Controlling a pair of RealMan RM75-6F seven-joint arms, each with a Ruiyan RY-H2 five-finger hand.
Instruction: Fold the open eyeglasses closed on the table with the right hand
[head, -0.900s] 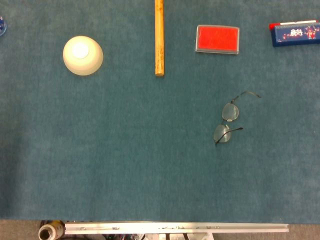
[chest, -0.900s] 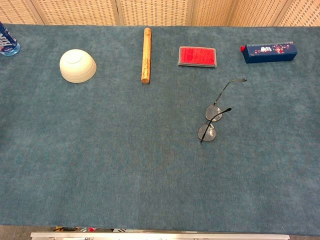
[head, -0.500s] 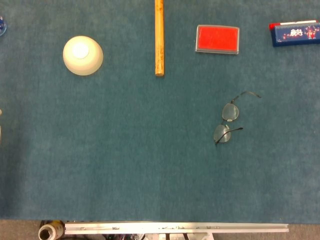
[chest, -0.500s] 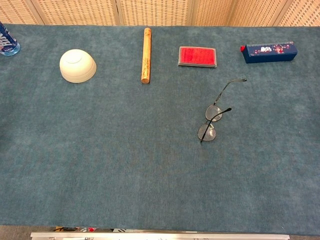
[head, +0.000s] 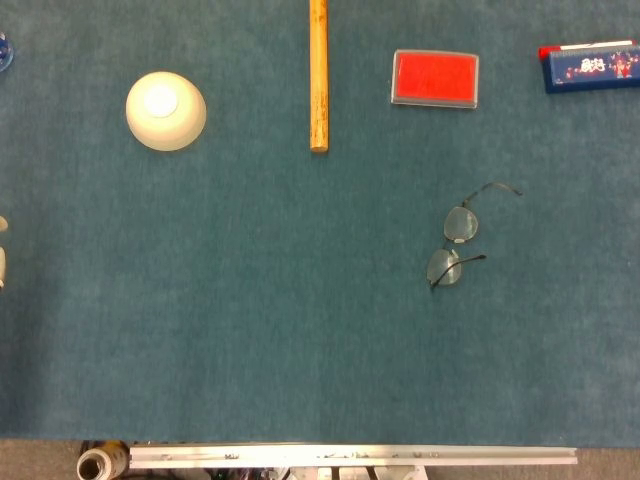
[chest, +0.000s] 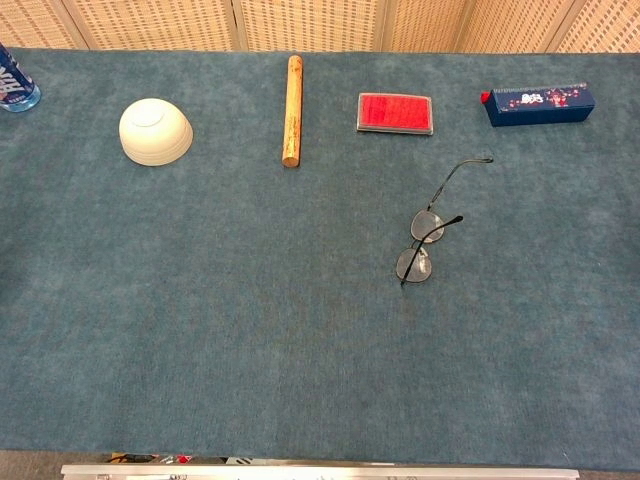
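Observation:
The thin dark-framed eyeglasses (head: 455, 243) lie open on the blue table cloth (head: 300, 330), right of centre, lenses stacked one nearer, one farther. Both temples stick out to the right. The chest view shows the eyeglasses (chest: 424, 242) the same way, the far temple reaching toward the back right. A sliver of pale fingers (head: 2, 265) of my left hand shows at the left edge of the head view, far from the glasses; too little shows to tell how the hand stands. My right hand appears in neither view.
An upturned cream bowl (head: 165, 110) sits at the back left, a wooden stick (head: 318, 75) at back centre, a red case (head: 435, 78) beside it, and a blue box (head: 590, 66) at the back right. A bottle (chest: 12, 82) stands at the far left corner.
Pale fingertips of the left hand have come into the head view at its left edge. The eyeglasses and the other objects have not moved.

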